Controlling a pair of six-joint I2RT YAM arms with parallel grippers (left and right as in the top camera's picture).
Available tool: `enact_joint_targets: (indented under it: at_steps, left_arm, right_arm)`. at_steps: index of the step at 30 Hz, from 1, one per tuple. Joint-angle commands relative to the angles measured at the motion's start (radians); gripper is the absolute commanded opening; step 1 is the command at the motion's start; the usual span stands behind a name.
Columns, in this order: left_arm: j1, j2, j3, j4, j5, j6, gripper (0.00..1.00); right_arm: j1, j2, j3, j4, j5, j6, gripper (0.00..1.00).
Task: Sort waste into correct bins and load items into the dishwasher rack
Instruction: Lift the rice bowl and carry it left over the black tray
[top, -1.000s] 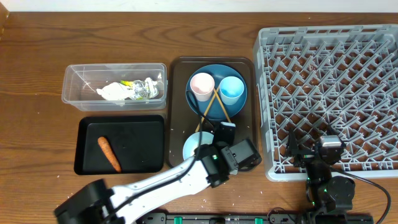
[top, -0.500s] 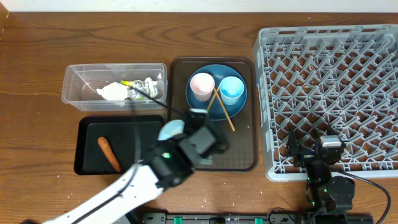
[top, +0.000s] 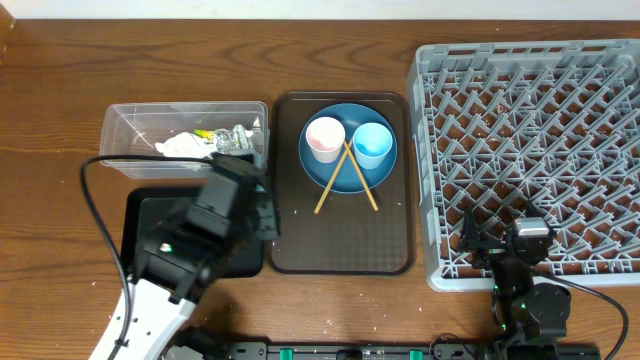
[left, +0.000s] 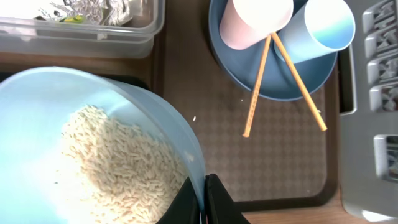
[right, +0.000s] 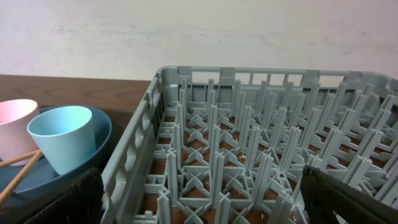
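My left gripper (left: 202, 199) is shut on the rim of the pale-blue bowl (left: 155, 112), which holds white rice (left: 112, 168). In the overhead view the left arm (top: 235, 200) is over the black tray (top: 135, 215) and hides the bowl and the carrot. The clear tub (top: 120, 150) holds crumpled paper (top: 180, 147) and foil (top: 232, 140). The dark-blue plate (top: 380, 175) carries the pink cup (top: 324, 137), the light-blue cup (top: 371, 144) and crossed chopsticks (top: 340, 175). My right gripper (right: 199, 199) is open and empty over the front of the grey rack (top: 530, 130).
The brown serving tray (top: 340, 240) lies between the black tray and the rack, and its front half is bare but for a few stray rice grains. A wall runs behind the rack.
My left arm has carried the bowl from the front of the brown tray leftward, over the black tray. The right arm has not moved.
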Motion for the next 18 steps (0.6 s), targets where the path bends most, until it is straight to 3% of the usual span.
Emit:
enact_joint_targets:
  at_steps: [1, 8, 18]
  left_arm:
    - [0.121, -0.007, -0.011, -0.003, 0.192, 0.146, 0.06]
    - [0.351, -0.008, -0.011, -0.010, 0.434, 0.323, 0.06]
    - [0.476, -0.007, -0.011, -0.101, 0.438, 0.373, 0.06]
  right_arm:
    - [-0.007, -0.001, -0.002, -0.003, 0.001, -0.015, 0.99]
    - [-0.007, -0.001, -0.002, -0.003, 0.002, -0.015, 0.99]
    - [-0.007, -0.001, -0.002, -0.003, 0.002, -0.015, 0.99]
